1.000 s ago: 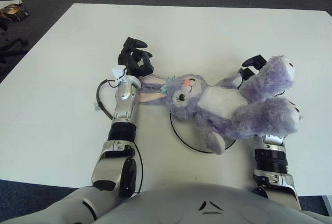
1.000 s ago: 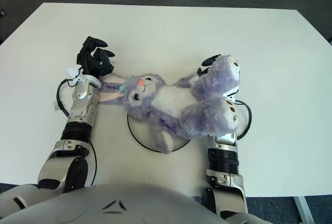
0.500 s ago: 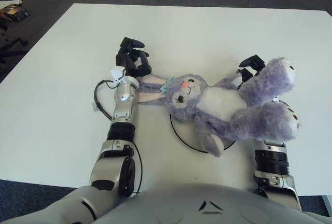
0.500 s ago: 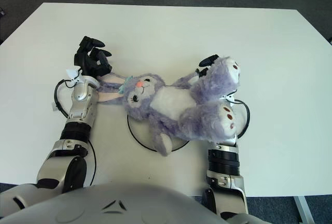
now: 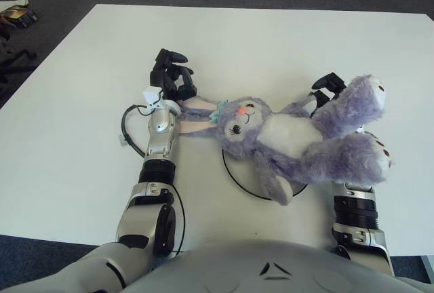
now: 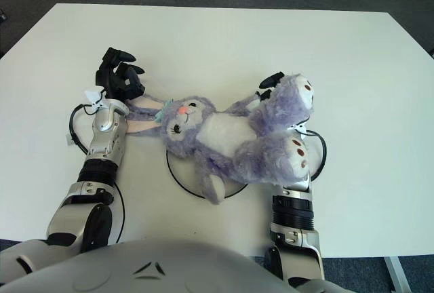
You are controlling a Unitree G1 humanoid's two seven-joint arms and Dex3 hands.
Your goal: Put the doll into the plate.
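Much of the scene sits under the toy

The purple plush rabbit doll (image 5: pixel 298 145) covers most of the white round plate with a dark rim (image 5: pixel 234 173) near the table's near edge, and nearly all of the right hand (image 5: pixel 329 83): only dark fingertips show past its leg, so the grasp cannot be judged. Dark objects (image 5: pixel 15 16) are cut off at the left edge.

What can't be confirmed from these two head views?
- Right hand: only fingertips show behind the doll; grip unclear in both views.
- Plate: only part of its rim shows; the doll covers the rest.
- Left hand: contact with the doll's ear unclear.
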